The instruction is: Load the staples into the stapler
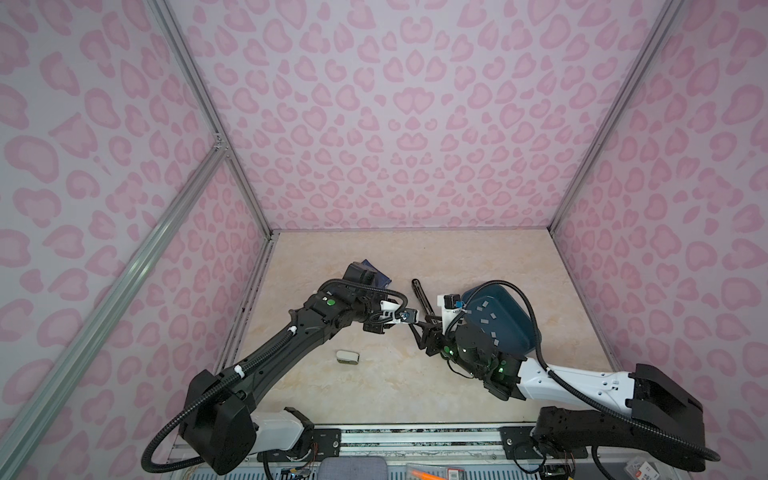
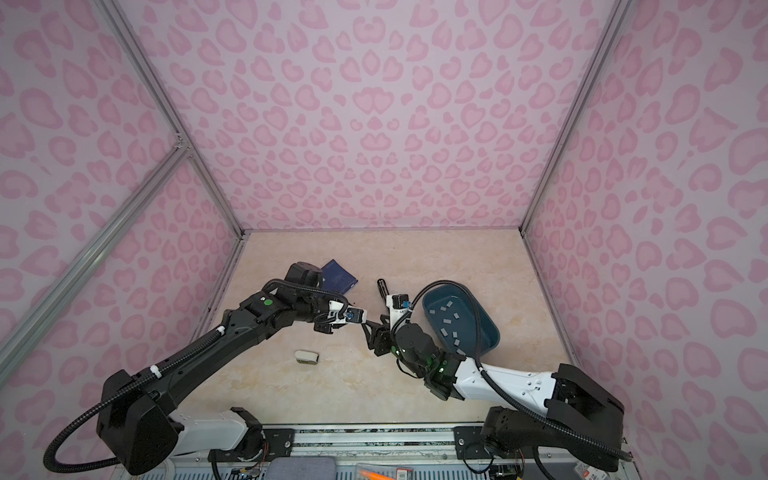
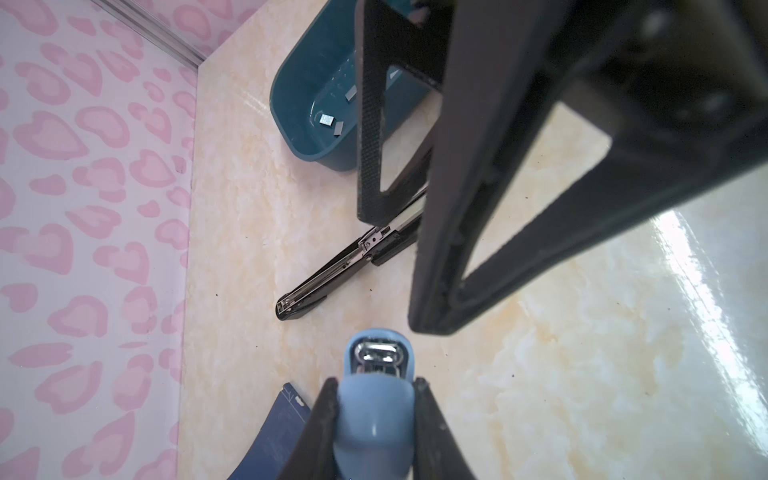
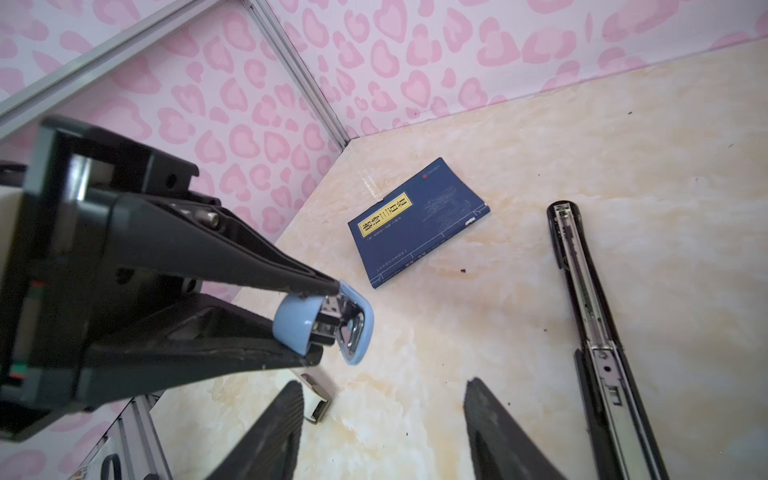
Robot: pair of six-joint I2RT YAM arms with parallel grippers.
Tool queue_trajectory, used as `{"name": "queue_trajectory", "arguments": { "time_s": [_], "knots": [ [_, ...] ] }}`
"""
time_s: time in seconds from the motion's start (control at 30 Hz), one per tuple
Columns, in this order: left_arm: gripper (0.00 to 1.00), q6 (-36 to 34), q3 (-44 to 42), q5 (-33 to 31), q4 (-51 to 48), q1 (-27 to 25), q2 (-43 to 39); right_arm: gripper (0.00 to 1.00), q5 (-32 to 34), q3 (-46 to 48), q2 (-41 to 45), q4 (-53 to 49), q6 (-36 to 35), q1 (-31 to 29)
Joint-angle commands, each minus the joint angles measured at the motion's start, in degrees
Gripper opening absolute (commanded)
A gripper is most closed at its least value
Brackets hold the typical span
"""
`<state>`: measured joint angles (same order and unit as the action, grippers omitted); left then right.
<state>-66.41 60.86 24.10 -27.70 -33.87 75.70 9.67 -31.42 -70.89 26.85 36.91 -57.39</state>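
The left arm [image 1: 291, 345] stretches from its base toward the middle, its tool [image 1: 409, 316] clamped tight on a small blue stapler [image 4: 322, 322] held in the air. The right arm [image 1: 573, 384] bends inward, its tool [image 4: 384, 384] pointing toward the left one, jaws apart and empty.

We observe lilac walls [image 1: 395, 104] printed with pink hearts, joined by aluminium profiles [image 1: 217, 141], enclosing a glossy beige marble-patterned tabletop [image 1: 415, 257] under diffuse light.

book [image 1: 379, 275] — half behind left arm [image 1: 282, 349]; staples [image 1: 484, 308] — some behind right arm [image 1: 561, 380]
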Motion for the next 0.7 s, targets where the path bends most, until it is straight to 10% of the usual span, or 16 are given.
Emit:
{"name": "queue_trajectory", "arguments": {
  "time_s": [0.0, 0.67],
  "knots": [
    [0.04, 0.7, 0.4, 2.5, 1.6, 0.0, -1.1, 0.58, -4.4, -0.5, -0.1, -2.0, 1.8, 0.5],
    [0.03, -0.5, -1.1, 4.7, 1.6, -0.1, -3.5, 0.53, -8.4, 2.4, 2.7, 3.1, 0.3, 1.7]
  ]
}}
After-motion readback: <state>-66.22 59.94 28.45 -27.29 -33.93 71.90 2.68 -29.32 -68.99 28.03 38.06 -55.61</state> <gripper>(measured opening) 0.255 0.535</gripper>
